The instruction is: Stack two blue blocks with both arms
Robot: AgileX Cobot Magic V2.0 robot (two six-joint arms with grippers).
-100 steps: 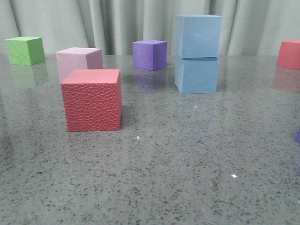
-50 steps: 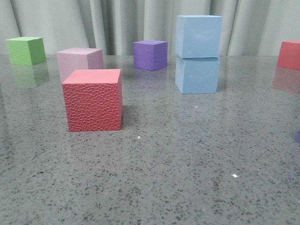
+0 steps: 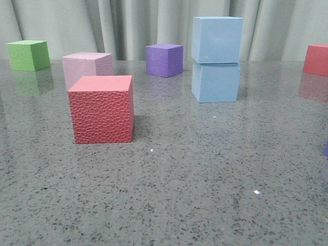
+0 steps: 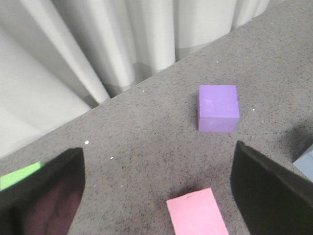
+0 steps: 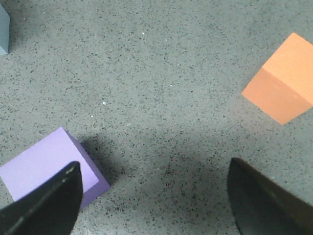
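Speckled grey counter point(image 3: 205, 169), curtained backdrop: your two blue blocks stand stacked.
Upper blue block point(image 3: 217, 39) sits squarely on lower blue block point(image 3: 216, 82), just right of the purple cube point(image 3: 164, 60); your left pincer point(image 4: 156, 196) and right pincer point(image 5: 151, 200) hang spread apart, empty.

No readable text, labels, brands or numbers showed anywhere: the blocks, the surface and the curtain were all unmarked.

red cube point(image 3: 101, 108), pink cube point(image 3: 86, 66), green cube point(image 3: 28, 55)
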